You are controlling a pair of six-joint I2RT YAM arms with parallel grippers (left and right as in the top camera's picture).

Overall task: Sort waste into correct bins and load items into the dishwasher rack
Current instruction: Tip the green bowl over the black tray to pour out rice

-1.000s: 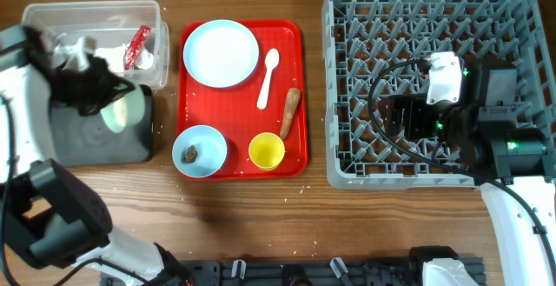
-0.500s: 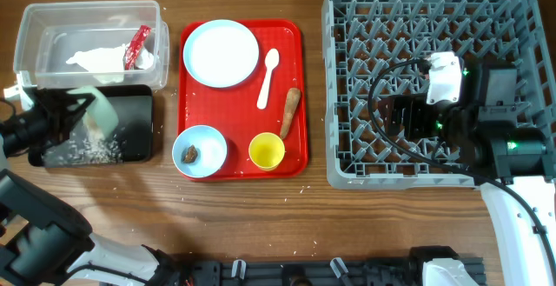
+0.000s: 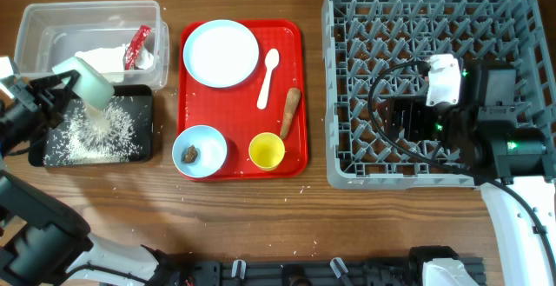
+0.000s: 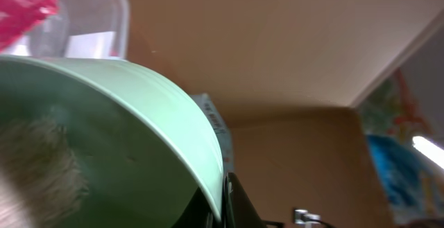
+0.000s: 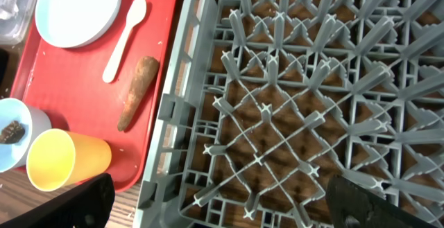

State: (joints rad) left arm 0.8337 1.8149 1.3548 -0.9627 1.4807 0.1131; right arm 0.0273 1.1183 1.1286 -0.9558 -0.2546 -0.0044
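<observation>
My left gripper point(image 3: 62, 86) is shut on the rim of a pale blue-green bowl point(image 3: 89, 84), tipped over the black tray point(image 3: 143, 147). White rice grains point(image 3: 95, 134) lie scattered on the tray. In the left wrist view the bowl point(image 4: 139, 110) fills the lower left of the frame, its rim pinched at the gripper point(image 4: 223, 202). The clear tub point(image 3: 35, 25) holds the white tissue point(image 3: 109, 58) and red wrapper point(image 3: 137, 45). My right gripper point(image 3: 408, 116) is open and empty over the dishwasher rack point(image 3: 417, 16); in the right wrist view, the gripper point(image 5: 222, 207) hovers above the rack's pegs point(image 5: 291, 82).
The red tray point(image 3: 295, 38) carries the plate point(image 3: 221, 53), white spoon point(image 3: 268, 77), brown stick point(image 3: 290, 112), a blue bowl point(image 3: 208, 143) with a brown lump point(image 3: 189, 154), and the yellow cup point(image 3: 267, 150). A black cable point(image 3: 382, 77) loops over the rack.
The left arm swung left. The bowl tipped further and the rice poured out, spreading over the black tray. The right arm has not moved.
</observation>
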